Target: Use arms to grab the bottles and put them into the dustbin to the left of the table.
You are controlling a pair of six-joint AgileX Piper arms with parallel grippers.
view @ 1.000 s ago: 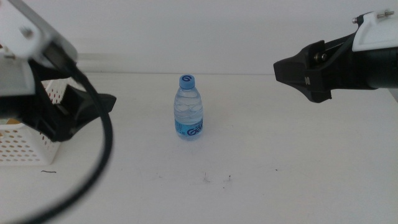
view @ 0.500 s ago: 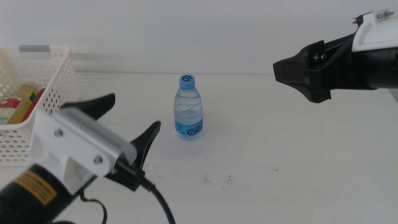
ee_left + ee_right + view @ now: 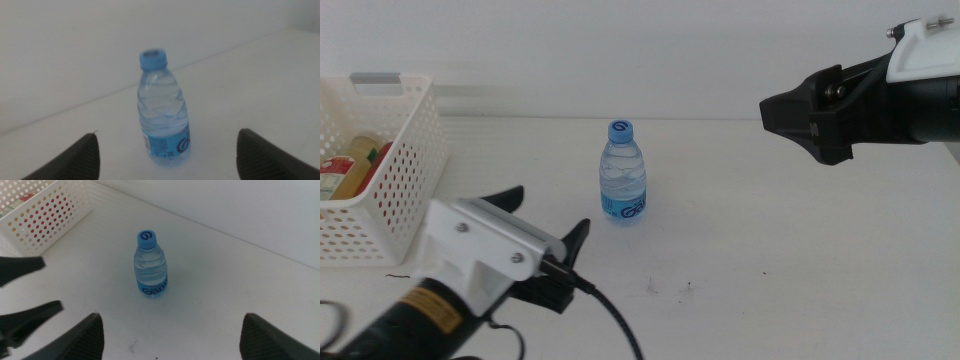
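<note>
Middle view shows the white table [image 3: 770,250] with the water bottle [image 3: 623,173] standing upright near its centre, blue cap on top. Well to the left of the bottle sits the white perforated dustbin [image 3: 405,170], already holding a yellow tea bottle [image 3: 352,160] and a red can [image 3: 380,155]. The left pincer [image 3: 548,215] lies on the near-left side of the bottle, jaws spread wide and pointing at it without touching. The right pincer [image 3: 775,112] hangs off to the right of the bottle, raised above the table; its wrist view shows its jaws parted too.
</note>
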